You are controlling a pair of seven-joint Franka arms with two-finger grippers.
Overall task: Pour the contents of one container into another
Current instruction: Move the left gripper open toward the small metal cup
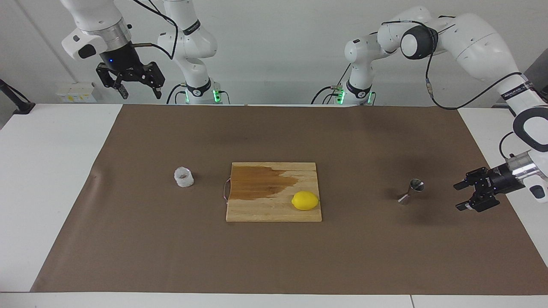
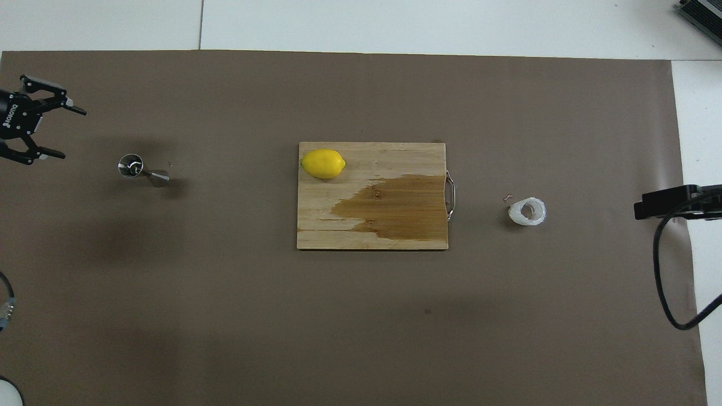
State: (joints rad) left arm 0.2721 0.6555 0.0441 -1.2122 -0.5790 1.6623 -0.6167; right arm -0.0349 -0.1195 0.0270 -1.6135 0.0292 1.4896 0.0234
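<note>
The tiny whitish crinkly cup [image 1: 184, 177] with a brownish inside stands on the brown mat toward the right arm's end; it also shows in the overhead view [image 2: 527, 211]. The shiny steel jigger [image 1: 411, 191] stands on the mat toward the left arm's end, also in the overhead view [image 2: 141, 170]. My left gripper [image 1: 457, 197] is open and empty. It is turned sideways, low over the mat beside the jigger, a clear gap apart; it also shows in the overhead view [image 2: 72, 133]. My right gripper [image 1: 141, 94] is open and empty, raised high near its base, well away from the cup.
A wooden cutting board [image 1: 257, 209] with a dark wet stain lies mid-table between cup and jigger. A yellow lemon [image 1: 305, 200] sits on the board's corner away from the robots. A small scrap [image 2: 507, 197] lies by the cup. White table surrounds the mat [image 1: 128, 239].
</note>
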